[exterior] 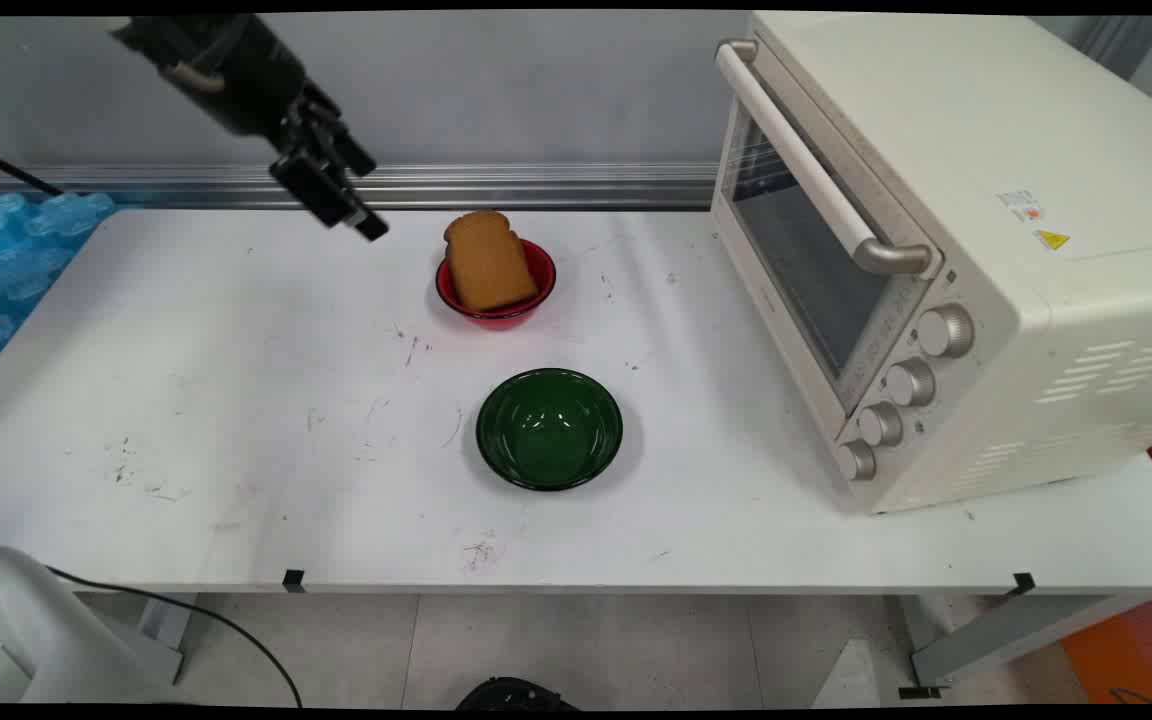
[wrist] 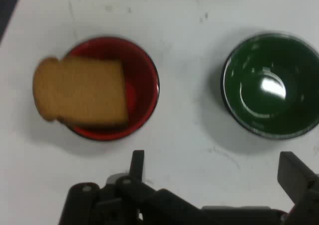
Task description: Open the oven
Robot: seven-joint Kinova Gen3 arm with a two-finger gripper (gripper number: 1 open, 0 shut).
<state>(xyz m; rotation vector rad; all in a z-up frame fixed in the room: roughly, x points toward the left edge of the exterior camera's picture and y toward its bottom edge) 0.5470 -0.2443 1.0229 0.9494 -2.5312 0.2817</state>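
Bread slice (exterior: 486,262) tilted in red bowl (exterior: 540,283)

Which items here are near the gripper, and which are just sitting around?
Near the gripper, open, holding nothing:
- bread slice
- red bowl under the bread
- green bowl, empty

Just sitting around:
- toaster oven, door shut
- blue bubble wrap

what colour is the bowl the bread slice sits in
Red; the bowl under the bread slice shows best in the hand view.
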